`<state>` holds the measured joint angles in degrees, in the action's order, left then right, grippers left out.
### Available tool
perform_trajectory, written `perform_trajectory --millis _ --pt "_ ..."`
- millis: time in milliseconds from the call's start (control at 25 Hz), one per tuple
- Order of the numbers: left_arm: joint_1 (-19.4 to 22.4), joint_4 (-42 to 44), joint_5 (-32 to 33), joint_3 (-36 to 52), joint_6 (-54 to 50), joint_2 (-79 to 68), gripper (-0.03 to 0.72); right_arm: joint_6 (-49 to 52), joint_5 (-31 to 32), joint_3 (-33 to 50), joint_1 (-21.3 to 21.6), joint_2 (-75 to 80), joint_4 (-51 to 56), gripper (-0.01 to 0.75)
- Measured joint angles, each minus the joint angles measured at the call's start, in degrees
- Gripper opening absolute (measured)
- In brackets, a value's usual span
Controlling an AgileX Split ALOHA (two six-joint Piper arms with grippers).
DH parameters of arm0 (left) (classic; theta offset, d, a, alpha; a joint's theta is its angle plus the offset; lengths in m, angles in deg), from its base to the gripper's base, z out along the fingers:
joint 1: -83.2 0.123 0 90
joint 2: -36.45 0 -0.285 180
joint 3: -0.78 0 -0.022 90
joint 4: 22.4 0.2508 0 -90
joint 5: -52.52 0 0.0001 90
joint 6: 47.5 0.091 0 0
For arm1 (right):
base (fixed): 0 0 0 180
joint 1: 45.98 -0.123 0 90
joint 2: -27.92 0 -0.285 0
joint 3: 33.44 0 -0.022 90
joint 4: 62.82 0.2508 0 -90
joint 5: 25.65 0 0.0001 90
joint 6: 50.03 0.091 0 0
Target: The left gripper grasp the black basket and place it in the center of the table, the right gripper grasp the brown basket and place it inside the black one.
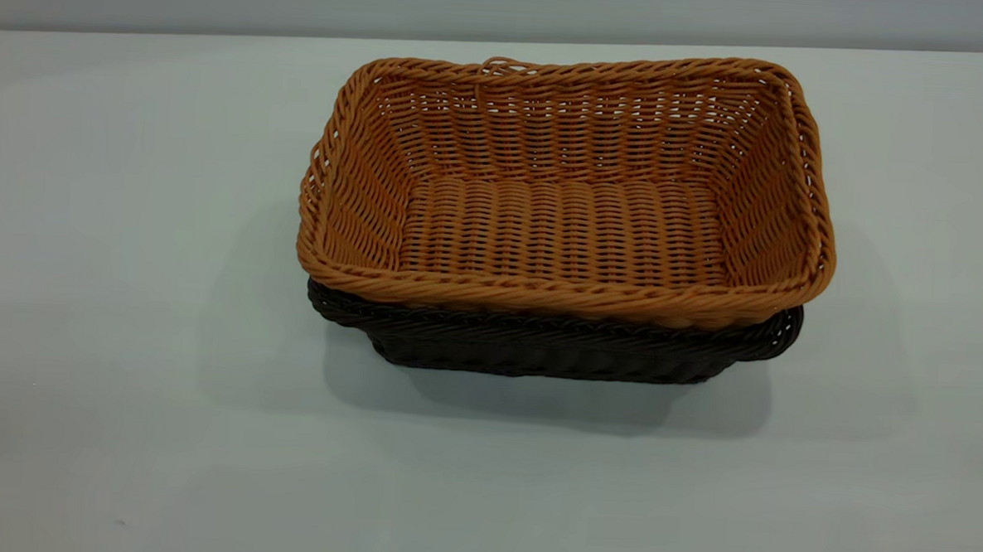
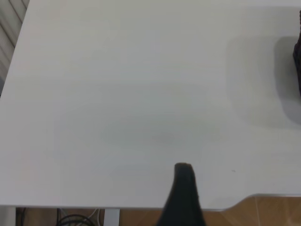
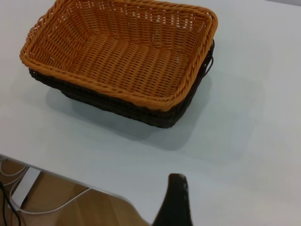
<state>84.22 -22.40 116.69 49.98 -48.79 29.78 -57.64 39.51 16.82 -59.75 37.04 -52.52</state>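
Note:
The brown basket [image 1: 568, 188] sits nested inside the black basket [image 1: 551, 345] at the middle of the table [image 1: 126, 293]. Only the black basket's rim and lower wall show beneath it. Both also show in the right wrist view: the brown basket [image 3: 122, 52] and the black basket [image 3: 155, 115] under it. Neither gripper is in the exterior view. My left gripper [image 2: 233, 188] hovers over bare table near the table's edge, with one dark finger [image 2: 183, 193] showing and a sliver of the black basket [image 2: 297, 61] far off. My right gripper [image 3: 212, 190] is back from the baskets, with one finger [image 3: 175, 202] showing. Both hold nothing.
The table edge and wooden floor [image 2: 273, 212] lie under the left gripper. Cables and floor [image 3: 51, 202] lie below the table edge near the right gripper. Bare tabletop [image 1: 910, 369] surrounds the stacked baskets on all sides.

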Motion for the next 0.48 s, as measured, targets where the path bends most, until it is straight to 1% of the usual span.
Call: perform_trajectory --millis 320,480 --pt "0.0 0.0 0.0 0.0 0.0 0.0 0.558 0.0 0.0 0.0 0.6 -0.2 0.0 0.584" --pt "0.0 0.0 0.0 0.0 0.0 0.0 0.558 0.0 0.0 0.0 6.2 -0.4 -0.1 0.584"
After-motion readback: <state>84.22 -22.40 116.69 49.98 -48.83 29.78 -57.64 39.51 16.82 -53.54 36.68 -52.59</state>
